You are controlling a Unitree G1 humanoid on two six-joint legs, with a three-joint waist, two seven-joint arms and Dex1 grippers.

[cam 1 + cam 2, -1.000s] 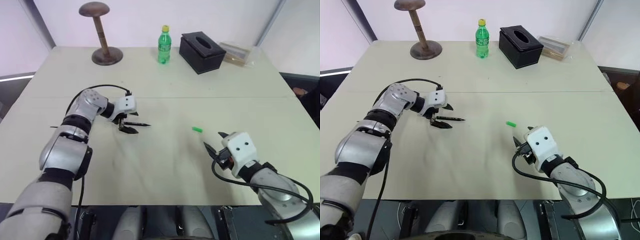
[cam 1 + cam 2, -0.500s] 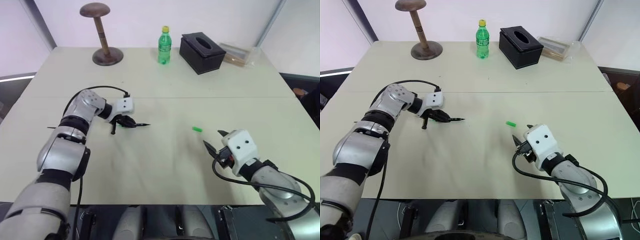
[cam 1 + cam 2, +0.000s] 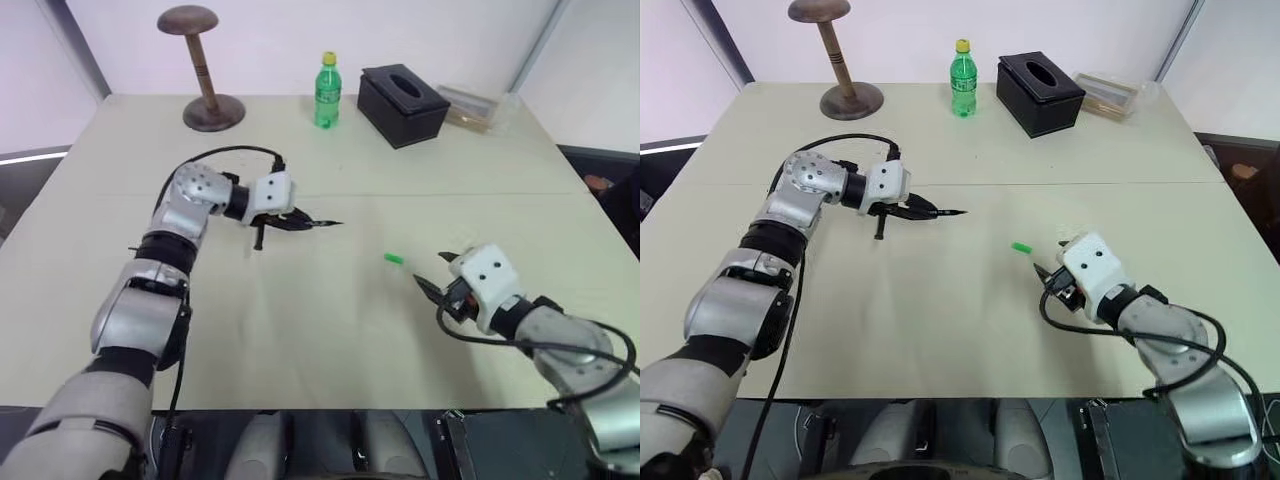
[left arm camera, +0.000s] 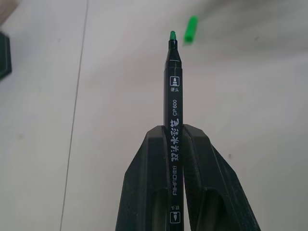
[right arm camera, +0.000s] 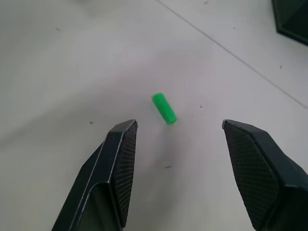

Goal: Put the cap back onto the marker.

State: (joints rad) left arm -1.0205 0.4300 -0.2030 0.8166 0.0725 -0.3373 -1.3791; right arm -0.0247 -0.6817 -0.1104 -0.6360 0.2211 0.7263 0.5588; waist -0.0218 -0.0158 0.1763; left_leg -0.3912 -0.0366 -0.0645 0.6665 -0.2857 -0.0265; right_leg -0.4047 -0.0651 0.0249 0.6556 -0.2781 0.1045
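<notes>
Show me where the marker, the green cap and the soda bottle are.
marker [image 4: 173, 120], left wrist view, on its printed black barrel.
cap [image 5: 164, 108], right wrist view, mid-tube, lying on the table.
bottle [image 3: 963, 82], right eye view, on its green body.

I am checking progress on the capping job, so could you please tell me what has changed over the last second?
The left pincer closed on the marker, which lay on the table, and lifted it, carrying it toward the table's middle with its tip pointing toward the cap. The right pincer, open, edged closer to the cap. The cap, bottle and tissue box kept their places.
</notes>
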